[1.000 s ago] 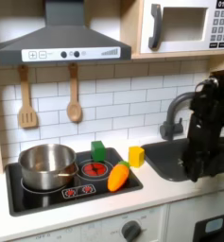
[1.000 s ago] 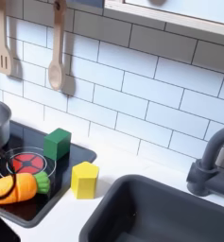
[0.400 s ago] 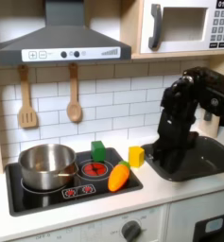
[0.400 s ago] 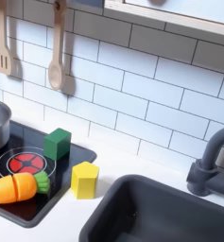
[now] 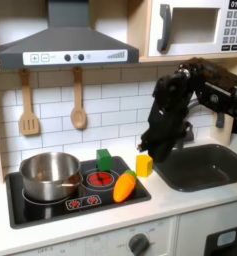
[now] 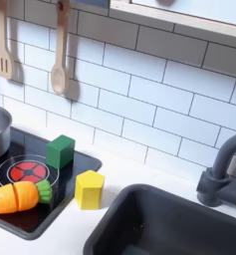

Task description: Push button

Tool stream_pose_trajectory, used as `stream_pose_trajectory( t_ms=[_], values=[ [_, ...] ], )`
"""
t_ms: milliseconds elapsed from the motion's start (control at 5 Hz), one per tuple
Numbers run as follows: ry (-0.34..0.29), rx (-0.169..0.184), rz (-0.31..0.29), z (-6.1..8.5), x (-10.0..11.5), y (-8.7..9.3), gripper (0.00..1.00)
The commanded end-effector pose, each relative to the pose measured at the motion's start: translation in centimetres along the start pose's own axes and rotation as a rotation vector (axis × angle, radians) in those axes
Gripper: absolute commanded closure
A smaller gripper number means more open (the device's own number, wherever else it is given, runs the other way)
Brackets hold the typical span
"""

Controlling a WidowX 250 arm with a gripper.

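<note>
Black arm (image 5: 175, 105) has swung from over the sink (image 5: 205, 165) toward my stove (image 5: 75, 190), nearing the yellow block; gripper (image 5: 150, 150) finger spread I cannot tell.

Pot (image 5: 48, 175) looks like shiny brushed metal, cooktop (image 6: 20, 214) is glossy black. Spoon (image 6: 59, 62) and spatula (image 5: 28, 104) look like plain matt wood. Carrot (image 6: 17, 197) and both blocks, green (image 6: 60, 151) and yellow (image 6: 89, 188), seem smooth plastic. Wall tiles (image 6: 149, 85) have a slight sheen, sink (image 6: 179, 227) is matt dark grey.
</note>
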State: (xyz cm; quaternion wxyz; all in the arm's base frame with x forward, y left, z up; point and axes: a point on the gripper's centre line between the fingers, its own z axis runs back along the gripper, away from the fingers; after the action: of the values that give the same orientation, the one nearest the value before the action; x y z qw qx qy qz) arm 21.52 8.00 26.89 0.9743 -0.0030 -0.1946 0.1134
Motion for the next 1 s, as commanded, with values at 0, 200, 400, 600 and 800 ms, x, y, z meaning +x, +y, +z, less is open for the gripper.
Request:
stream_pose_trajectory(
  t_ms=[0, 200, 400, 600, 800],
  values=[
    [-0.158, -0.037, -0.005, 2.4, 4.6, 0.2, 1.0],
    [-0.246, -0.064, -0.017, 3.1, 6.4, 0.1, 1.0],
    [-0.336, -0.06, -0.021, 3.4, 8.2, 0.4, 1.0],
    [-0.397, -0.072, -0.026, 3.6, 9.9, 0.7, 1.0],
    [-0.451, -0.061, -0.016, 3.9, 11.5, 1.6, 1.0]
  ],
)
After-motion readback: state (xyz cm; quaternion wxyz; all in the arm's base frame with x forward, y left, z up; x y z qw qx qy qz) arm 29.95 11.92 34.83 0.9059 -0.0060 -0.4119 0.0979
